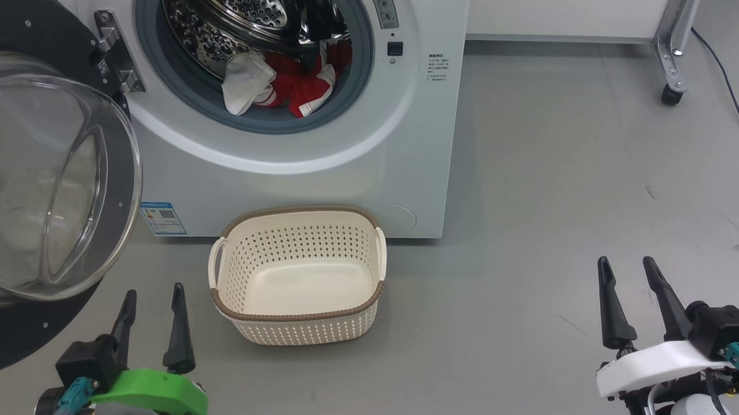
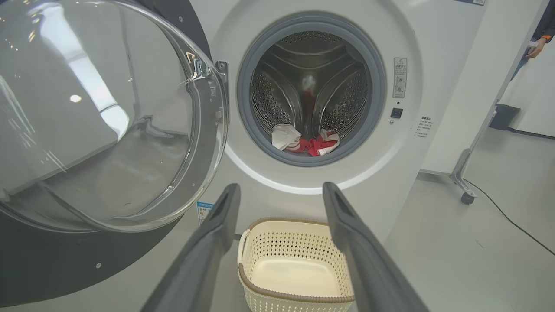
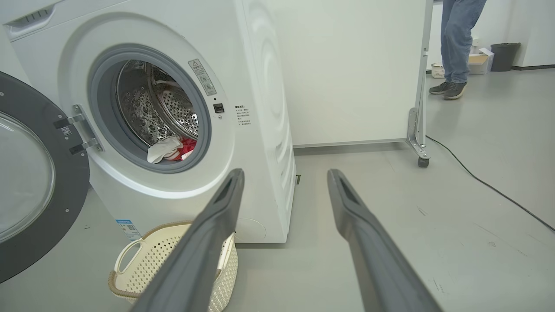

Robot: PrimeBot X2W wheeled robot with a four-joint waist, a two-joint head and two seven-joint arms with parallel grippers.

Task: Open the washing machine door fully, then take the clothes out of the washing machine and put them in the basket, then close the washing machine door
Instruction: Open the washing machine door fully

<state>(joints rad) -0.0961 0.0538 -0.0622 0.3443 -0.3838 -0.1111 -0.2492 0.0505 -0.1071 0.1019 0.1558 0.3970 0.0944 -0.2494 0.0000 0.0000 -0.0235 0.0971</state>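
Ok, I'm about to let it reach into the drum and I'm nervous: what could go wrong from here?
The door hangs open close beside the left gripper, so a reach by that arm may knock its glass. The clothes are a loose heap of red and white pieces at the front of the drum; one grab may leave some behind or drop one short of the basket.
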